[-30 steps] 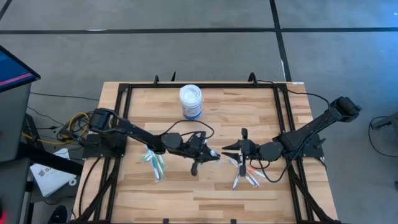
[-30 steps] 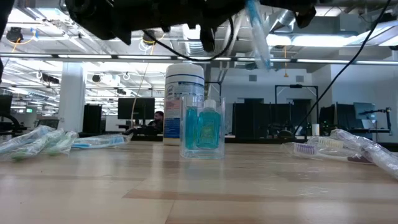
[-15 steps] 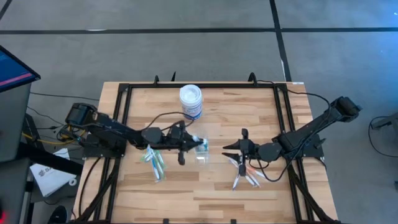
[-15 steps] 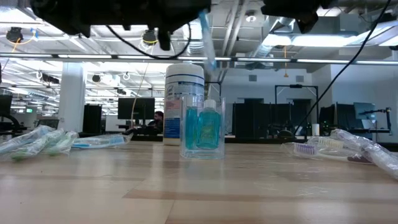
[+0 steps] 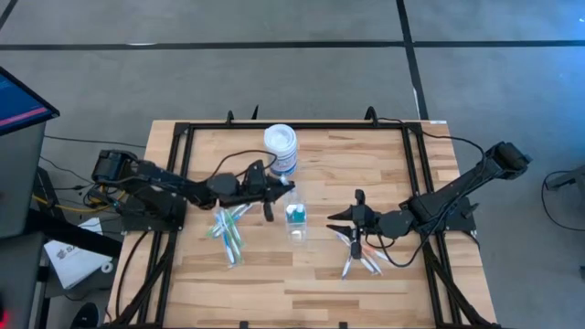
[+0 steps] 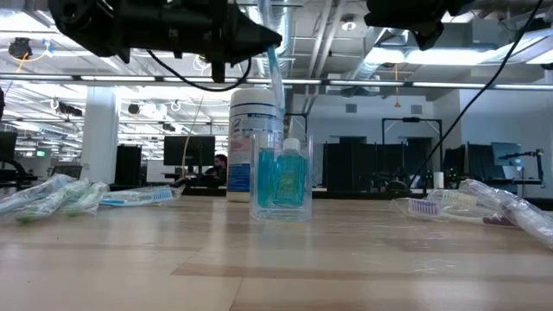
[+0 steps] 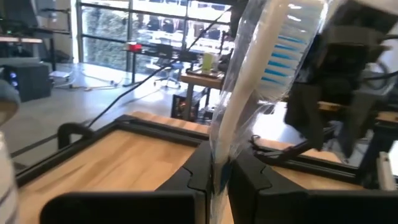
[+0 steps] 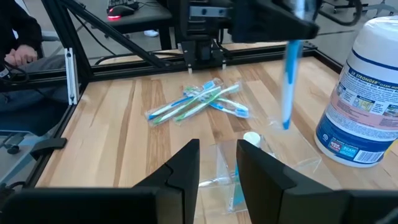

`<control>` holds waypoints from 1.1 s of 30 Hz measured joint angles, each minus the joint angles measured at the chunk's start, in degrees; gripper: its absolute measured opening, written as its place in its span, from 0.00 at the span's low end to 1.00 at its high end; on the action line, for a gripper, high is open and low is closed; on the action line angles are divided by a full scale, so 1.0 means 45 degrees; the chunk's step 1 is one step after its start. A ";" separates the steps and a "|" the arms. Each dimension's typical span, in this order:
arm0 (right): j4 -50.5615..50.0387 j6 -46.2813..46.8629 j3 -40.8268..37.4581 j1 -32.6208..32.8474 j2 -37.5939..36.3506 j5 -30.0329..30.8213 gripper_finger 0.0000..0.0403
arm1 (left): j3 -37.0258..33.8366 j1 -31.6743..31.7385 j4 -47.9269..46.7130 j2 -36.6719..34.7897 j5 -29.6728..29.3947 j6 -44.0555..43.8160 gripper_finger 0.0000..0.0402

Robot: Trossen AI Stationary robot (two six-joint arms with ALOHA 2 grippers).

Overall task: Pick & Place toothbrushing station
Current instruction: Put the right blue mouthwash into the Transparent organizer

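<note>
Here the left end effector [image 5: 274,185] hangs above the wooden desk [image 5: 320,274], just beside the white round jar [image 5: 281,149], its fingers pressed together on a wrapped blue and white toothbrush [image 6: 275,73]. In the low view that toothbrush hangs tilted with its lower end at the rim of the clear plastic cup [image 6: 282,177]; whether it touches the rim I cannot tell. The cup stands upright near the middle of the desk, in front of the jar, and holds the tiny blue white-capped tube [image 6: 291,175]. A loose bundle of wrapped toothbrushes [image 5: 228,235] lies flat on the desk under the left arm, and a second bundle [image 5: 357,257] lies on the right side. The right end effector [image 5: 343,217] hovers over that second bundle, well apart from the cup, its fingers [image 8: 180,172] partly spread and holding nothing.
</note>
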 joint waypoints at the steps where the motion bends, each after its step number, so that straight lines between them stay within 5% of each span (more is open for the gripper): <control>1: -0.0002 0.0002 0.0000 0.0000 0.0000 0.0000 0.24 | 0.0001 0.0086 -0.0011 0.0006 0.0004 0.0000 0.05; 33: -0.0115 -0.0036 0.0000 0.0000 0.0000 0.0000 0.24 | 0.0015 0.0508 0.0042 0.1236 -0.1106 0.0703 0.05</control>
